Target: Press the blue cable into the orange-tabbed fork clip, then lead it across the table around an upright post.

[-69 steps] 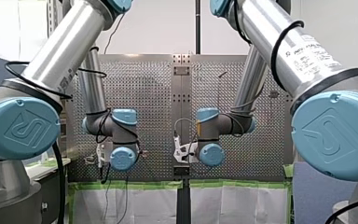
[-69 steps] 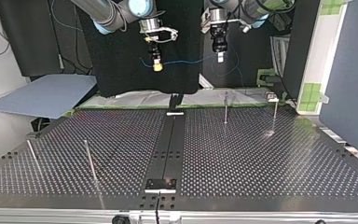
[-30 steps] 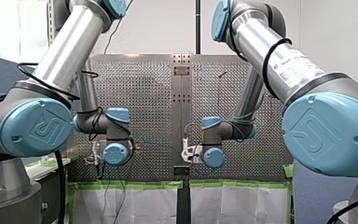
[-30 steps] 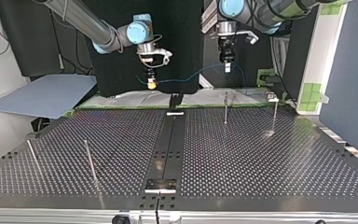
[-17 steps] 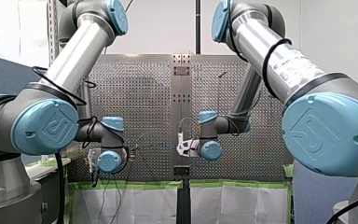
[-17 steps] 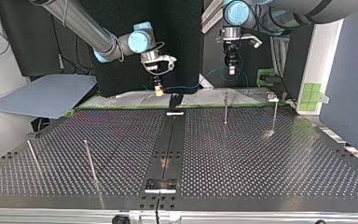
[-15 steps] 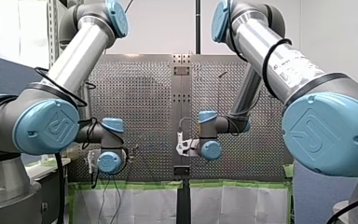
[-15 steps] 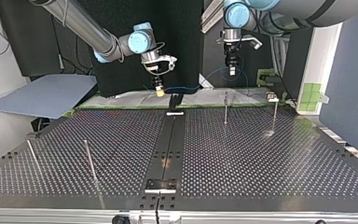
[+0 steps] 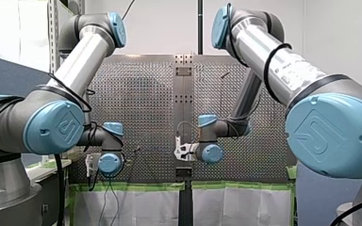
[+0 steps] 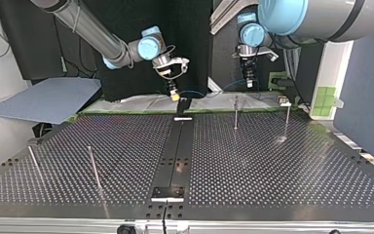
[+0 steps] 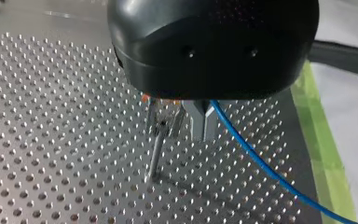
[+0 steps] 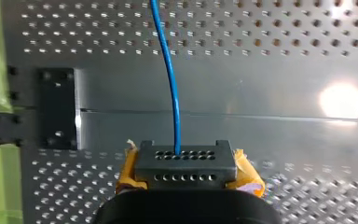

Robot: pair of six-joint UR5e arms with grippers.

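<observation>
The blue cable (image 12: 170,84) hangs between both grippers over the bench's (image 10: 272,165) edge nearest the arms. My right gripper's (image 12: 185,163) yellow-padded fingers pinch it. My left gripper's (image 11: 203,122) metal fingers, narrow, grip it just beside the orange-tabbed fork clip (image 11: 164,119).

table (image 10: 272,161): shiny perforated metal | blue cable (image 12: 170,79): smooth, glossy | post (image 11: 155,154): bare metal
</observation>
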